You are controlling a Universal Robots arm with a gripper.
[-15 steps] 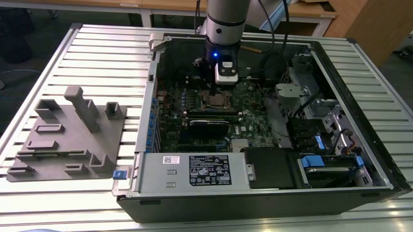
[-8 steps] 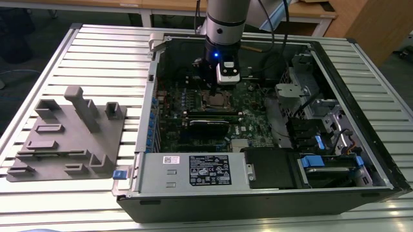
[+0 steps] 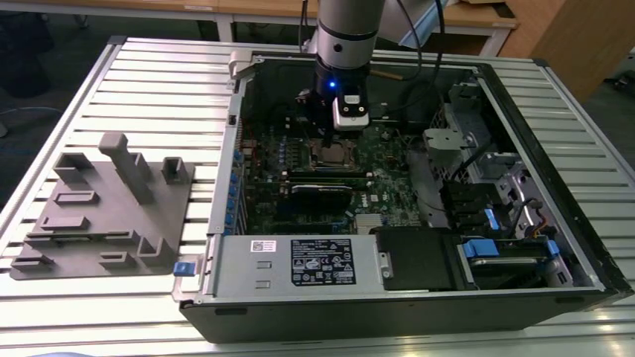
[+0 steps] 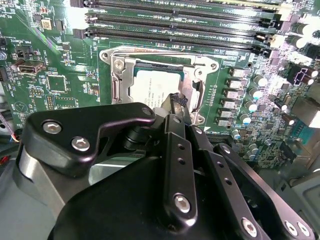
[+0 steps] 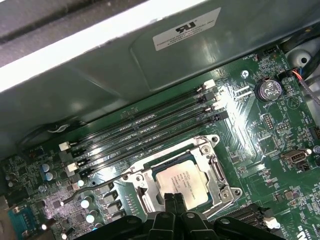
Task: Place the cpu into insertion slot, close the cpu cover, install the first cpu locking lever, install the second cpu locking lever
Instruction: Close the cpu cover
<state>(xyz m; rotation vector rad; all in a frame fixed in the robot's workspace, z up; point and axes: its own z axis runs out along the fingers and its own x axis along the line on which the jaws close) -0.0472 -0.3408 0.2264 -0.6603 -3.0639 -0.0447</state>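
The cpu (image 5: 182, 180) lies flat in the insertion slot (image 3: 335, 158) on the green board, its silver top showing in both wrist views (image 4: 154, 86). The cpu cover (image 5: 213, 169), a metal frame with a square cut-out, lies down around it. One thin locking lever (image 5: 95, 189) sticks out from a socket corner over the board. Another rod (image 5: 170, 151) runs along the socket's edge by the long black slots. My gripper (image 5: 174, 201) hangs just above the cpu's near edge, shut, with nothing between its dark fingertips (image 4: 177, 100). In the exterior view my gripper (image 3: 331, 141) reaches into the open case.
Long black memory slots (image 5: 150, 131) run beside the socket. Case walls surround the board, with a power supply (image 3: 317, 262) at the front and drive bays (image 3: 496, 216) on the exterior view's right. A grey fixture tray (image 3: 100, 216) lies outside the case on the left.
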